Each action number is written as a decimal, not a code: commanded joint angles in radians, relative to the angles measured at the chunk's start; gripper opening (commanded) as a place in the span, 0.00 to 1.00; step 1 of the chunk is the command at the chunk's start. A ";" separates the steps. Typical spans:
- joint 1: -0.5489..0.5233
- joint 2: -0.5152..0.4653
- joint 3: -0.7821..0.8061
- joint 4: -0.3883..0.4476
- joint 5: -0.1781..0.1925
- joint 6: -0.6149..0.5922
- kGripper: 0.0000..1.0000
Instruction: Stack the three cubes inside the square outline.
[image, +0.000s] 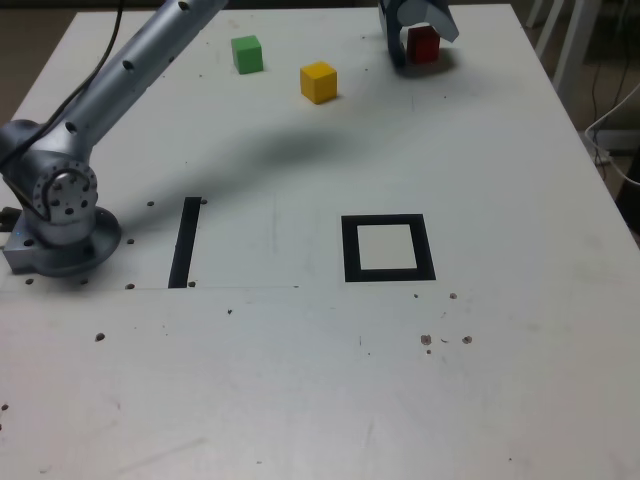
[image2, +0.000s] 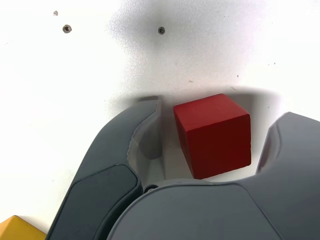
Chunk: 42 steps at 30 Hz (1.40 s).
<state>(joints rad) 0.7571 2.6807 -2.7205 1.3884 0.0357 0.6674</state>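
At the table's far side the red cube (image: 424, 45) rests on the surface between the jaws of my gripper (image: 417, 34). The wrist view shows the red cube (image2: 212, 134) inside the gripper (image2: 215, 114), with a narrow gap left at each dark finger (image2: 145, 130), so the jaws stand open around it. The yellow cube (image: 319, 82) and the green cube (image: 247, 54) sit apart to the exterior view's left of the gripper. A corner of the yellow cube (image2: 17, 227) shows in the wrist view. The square outline (image: 350, 250) lies nearer the camera with nothing in it.
The arm's base (image: 60, 215) stands at the exterior view's left, and its silver link reaches across the far table. A narrow black bar (image: 185, 242) is marked beside the base. The table's edge runs just behind the gripper.
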 joint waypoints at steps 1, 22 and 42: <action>-0.005 0.005 -0.244 -0.001 0.004 0.006 0.38; -0.015 -0.007 -0.262 0.035 0.021 0.024 0.31; -0.095 -0.113 -0.194 0.149 0.093 0.041 0.31</action>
<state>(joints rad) 0.6734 2.5910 -2.7359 1.5235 0.1249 0.7060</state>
